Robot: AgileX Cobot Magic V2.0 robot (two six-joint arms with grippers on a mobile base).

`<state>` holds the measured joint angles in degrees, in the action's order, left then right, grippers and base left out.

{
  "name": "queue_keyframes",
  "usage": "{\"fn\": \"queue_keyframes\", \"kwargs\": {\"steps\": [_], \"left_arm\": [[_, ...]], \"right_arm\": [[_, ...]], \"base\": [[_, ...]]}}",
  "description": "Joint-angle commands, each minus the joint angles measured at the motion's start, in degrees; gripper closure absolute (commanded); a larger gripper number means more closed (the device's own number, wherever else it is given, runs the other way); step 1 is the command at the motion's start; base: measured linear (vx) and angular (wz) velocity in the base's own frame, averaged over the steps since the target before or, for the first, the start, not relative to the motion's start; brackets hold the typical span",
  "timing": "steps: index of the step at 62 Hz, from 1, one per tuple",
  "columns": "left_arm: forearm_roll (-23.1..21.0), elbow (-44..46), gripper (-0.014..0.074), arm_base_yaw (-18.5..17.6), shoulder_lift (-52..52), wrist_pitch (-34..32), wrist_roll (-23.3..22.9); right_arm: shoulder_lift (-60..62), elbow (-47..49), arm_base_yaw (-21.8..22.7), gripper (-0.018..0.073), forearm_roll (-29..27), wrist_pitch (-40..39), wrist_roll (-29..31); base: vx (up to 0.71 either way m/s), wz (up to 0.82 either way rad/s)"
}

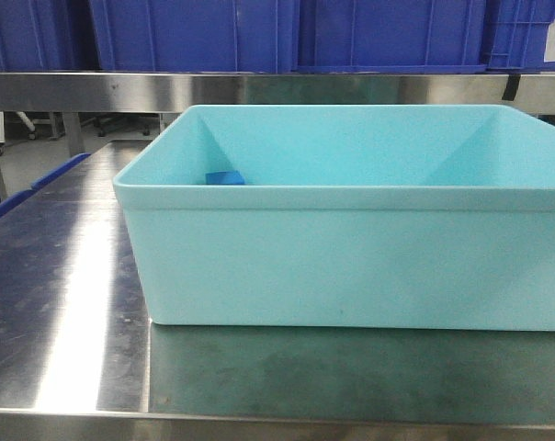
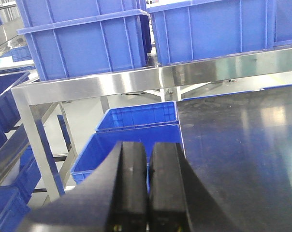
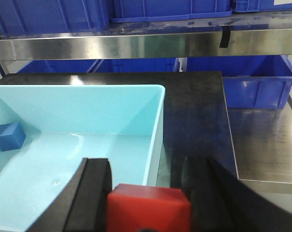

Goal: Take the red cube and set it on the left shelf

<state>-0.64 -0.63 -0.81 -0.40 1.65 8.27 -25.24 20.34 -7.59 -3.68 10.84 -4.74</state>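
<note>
The red cube sits between the black fingers of my right gripper, which is shut on it above the right rim of the light-turquoise tub. In the front view neither gripper nor the cube shows. My left gripper appears in the left wrist view with its two pads slightly apart and nothing between them, hovering over the left edge of the dark table. The steel shelf runs across above it, carrying blue crates.
A small blue block lies in the tub's far left corner, also seen as the blue block. Blue bins stand on the floor left of the table. More blue crates line the shelf behind the tub.
</note>
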Motion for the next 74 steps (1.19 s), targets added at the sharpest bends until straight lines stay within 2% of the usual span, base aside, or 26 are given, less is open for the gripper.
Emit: {"fn": "queue_keyframes", "kwargs": {"steps": [1,50,74], "left_arm": [[-0.27,-1.26,0.0491,-0.38,-0.02,-5.13,0.03],[-0.27,-1.26,0.0491,-0.38,-0.02,-5.13,0.03],[-0.27,-1.26,0.0491,-0.38,-0.02,-5.13,0.03]], "right_arm": [[-0.09,1.65,0.38,0.0503,0.3,-5.09,0.22],[-0.09,1.71,-0.1,0.0503,0.41,-5.95,1.02],[-0.15,1.66,-0.1,0.0503,0.41,-3.98,1.02]], "base": [[0.0,0.0],[0.0,0.0],[0.01,0.03]]}}
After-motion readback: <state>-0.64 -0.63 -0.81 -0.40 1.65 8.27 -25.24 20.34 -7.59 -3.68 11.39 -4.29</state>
